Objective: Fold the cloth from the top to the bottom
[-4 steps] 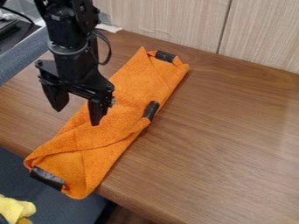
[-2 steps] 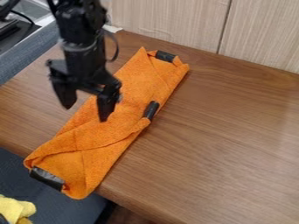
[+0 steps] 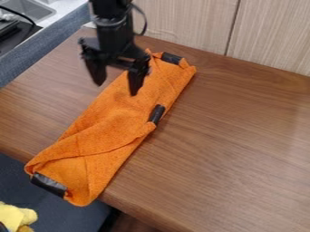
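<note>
My claw (image 3: pixel 116 89), fingers apart, hangs by the left long side of the cloth (image 3: pixel 115 120), whose top end, my likely target, lies rightward, near the desk's (image 3: pixel 230 149) back edge.

Wooden table (image 3: pixel 236 145) noted across centre and right, pale panelling (image 3: pixel 187 20) behind. Sink (image 3: pixel 37 9) and black cable (image 3: pixel 23 16) observed upper left; yellow item (image 3: pixel 17 215), partly cut off, lower left.

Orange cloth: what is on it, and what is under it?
Black strips show on the orange cloth at its far end, near end and right edge. Under it is mostly the wooden table; anything between is covered.
</note>
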{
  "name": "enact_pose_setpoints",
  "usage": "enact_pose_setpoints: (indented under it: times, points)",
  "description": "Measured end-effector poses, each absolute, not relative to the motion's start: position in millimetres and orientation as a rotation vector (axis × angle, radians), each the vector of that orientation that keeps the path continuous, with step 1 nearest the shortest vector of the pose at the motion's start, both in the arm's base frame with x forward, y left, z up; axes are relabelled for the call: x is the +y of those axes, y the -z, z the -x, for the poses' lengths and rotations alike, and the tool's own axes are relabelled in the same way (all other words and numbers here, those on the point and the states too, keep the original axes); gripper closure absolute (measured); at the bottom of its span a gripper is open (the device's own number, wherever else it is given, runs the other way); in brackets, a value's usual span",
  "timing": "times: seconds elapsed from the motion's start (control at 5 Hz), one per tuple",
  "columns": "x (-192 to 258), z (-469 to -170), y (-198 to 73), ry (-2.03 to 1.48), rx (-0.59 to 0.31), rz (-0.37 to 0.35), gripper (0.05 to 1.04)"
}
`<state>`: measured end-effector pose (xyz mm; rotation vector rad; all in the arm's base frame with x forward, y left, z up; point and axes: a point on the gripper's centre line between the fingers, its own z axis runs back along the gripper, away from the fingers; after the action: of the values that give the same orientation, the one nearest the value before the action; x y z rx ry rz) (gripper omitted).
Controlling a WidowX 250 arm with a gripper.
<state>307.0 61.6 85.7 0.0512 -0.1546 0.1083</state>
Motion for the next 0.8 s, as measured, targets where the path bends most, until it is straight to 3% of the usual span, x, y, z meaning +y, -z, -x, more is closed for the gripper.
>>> enact_pose_setpoints:
  times: [0.4,0.8]
  points:
    - [56,-376,-80,-0.099,-0.199,-0.037,0.083]
    - [49,-432,-71,-0.133,-0.305,-0.03,0.083]
